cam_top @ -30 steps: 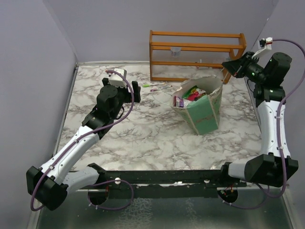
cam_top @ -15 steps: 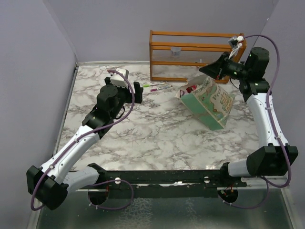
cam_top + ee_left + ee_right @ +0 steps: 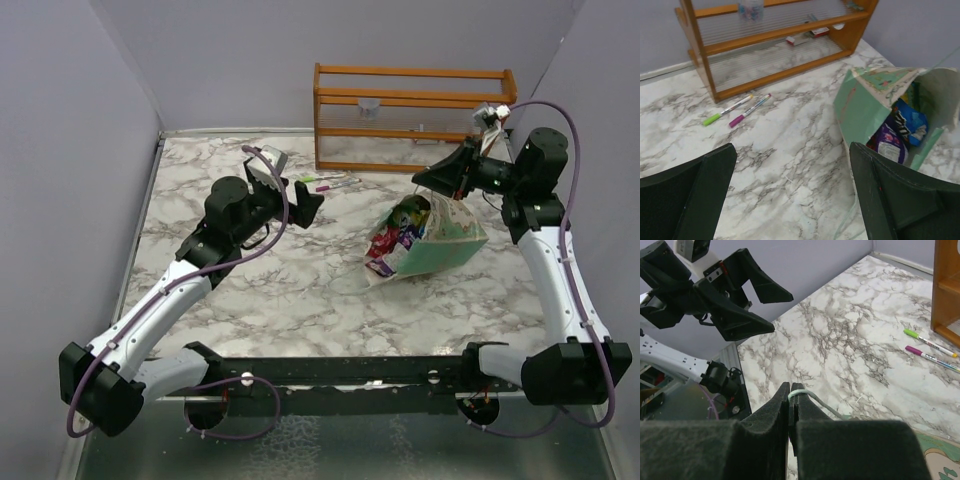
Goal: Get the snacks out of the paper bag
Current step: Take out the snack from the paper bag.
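The mint-green and cream paper bag (image 3: 445, 245) lies tipped on its side right of centre, mouth facing left. Several snacks (image 3: 393, 237) in pink, green and purple crowd its mouth, all still inside the bag. In the left wrist view the bag (image 3: 860, 102) shows blue and purple snacks (image 3: 897, 131) inside. My right gripper (image 3: 428, 180) hangs above the bag's mouth, shut on its pale string handle (image 3: 807, 394), which runs over one fingertip (image 3: 790, 388). My left gripper (image 3: 310, 200) is open and empty left of the bag, its jaws wide apart (image 3: 790, 165).
An orange wooden rack (image 3: 410, 115) stands at the back, behind the bag. Two pens, green and pink (image 3: 325, 182), lie in front of the rack's left end, near my left gripper. Grey walls close the table on the left, back and right.
My right gripper has pulled the bag by its handle and tipped it from upright onto its side, mouth to the left; snacks slid to the mouth. My left gripper has moved right toward the bag.
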`<state>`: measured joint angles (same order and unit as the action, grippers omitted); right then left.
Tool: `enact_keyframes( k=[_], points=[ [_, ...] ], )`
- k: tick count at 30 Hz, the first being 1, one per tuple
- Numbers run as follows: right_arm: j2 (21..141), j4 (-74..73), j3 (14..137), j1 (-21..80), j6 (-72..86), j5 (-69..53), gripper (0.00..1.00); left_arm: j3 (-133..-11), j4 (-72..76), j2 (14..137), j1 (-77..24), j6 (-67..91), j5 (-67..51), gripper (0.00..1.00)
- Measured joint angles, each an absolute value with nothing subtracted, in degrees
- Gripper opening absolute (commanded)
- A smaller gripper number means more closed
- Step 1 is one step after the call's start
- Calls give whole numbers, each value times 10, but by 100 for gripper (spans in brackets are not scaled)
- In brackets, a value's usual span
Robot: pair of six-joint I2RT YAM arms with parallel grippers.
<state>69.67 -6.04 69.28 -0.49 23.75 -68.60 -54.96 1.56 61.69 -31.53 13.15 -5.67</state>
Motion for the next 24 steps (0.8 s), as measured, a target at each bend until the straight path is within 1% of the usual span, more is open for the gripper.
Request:
enact_keyframes(
  k=[6, 10, 15, 19, 20, 21, 22, 24],
  points=[
    [682, -77, 690, -5, 230, -671, 3, -549, 55, 617, -321, 136, -164, 99],
    [678, -102, 696, -5, 223, -656, 3, -549, 72, 622, -353, 137, -212, 93],
    [656, -149, 706, -5, 196, -629, 3, -549, 71, 643, -441, 122, -227, 79],
    [623, -181, 704, -6, 181, -603, 3, -549, 62, 658, -534, 107, -191, 67],
    [615, -188, 704, -6, 178, -597, 3, -549, 63, 663, -559, 106, -169, 62],
    [610, -193, 704, -6, 177, -595, 3, -549, 67, 668, -582, 106, -148, 53],
    [605, -198, 704, -6, 177, -592, 3, -550, 71, 677, -604, 108, -121, 46],
    [596, -200, 704, -6, 177, -590, 3, -557, 75, 708, -646, 120, -47, 37]
  ],
)
